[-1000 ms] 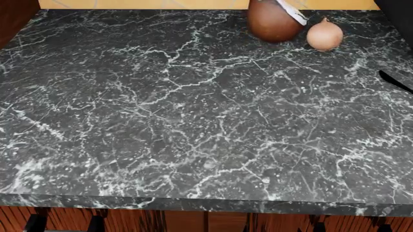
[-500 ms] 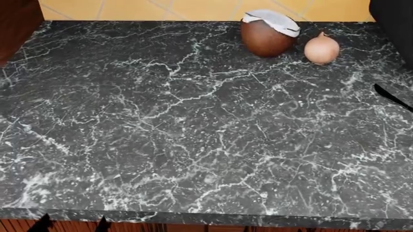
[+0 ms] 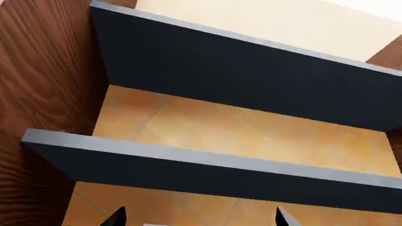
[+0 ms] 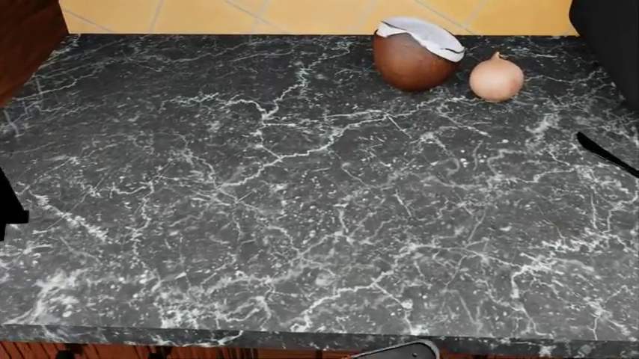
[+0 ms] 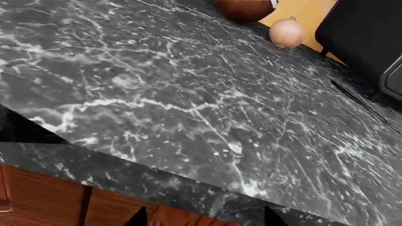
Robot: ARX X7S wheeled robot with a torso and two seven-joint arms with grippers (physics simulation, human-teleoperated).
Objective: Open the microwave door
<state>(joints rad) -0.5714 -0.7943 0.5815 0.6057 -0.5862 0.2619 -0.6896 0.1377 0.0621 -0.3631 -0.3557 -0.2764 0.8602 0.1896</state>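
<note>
**Microwave is way off at the right edge, arms not on the counter yet**

Going left to right across the black white-veined marble countertop (image 4: 299, 194): most of the slab is bare. Near the back edge, right of centre, sits a brown halved coconut with white flesh (image 4: 417, 54), and just beside it a small tan onion (image 4: 496, 76). Neither is touching the other as far as I can tell.

The black microwave (image 5: 364, 35) only shows as a dark block at the back right corner, mostly cut off in the head view. Its door looks closed, and I can't make out a handle.

Tools: the left gripper (image 3: 197, 221) is pointed up at 2 dark floating wall shelves (image 3: 207, 165) against orange tile, fingertips spread wide, holding nothing. The right gripper (image 5: 204, 219) sits low by the front edge of the counter, fingertips also apart and empty.

To do this well, I'd bring the right arm up over the counter toward that back right corner, passing clear of the onion, and get the door edge in view before committing.

Containers: only the coconut half counts, and it holds just its own white flesh.
</note>
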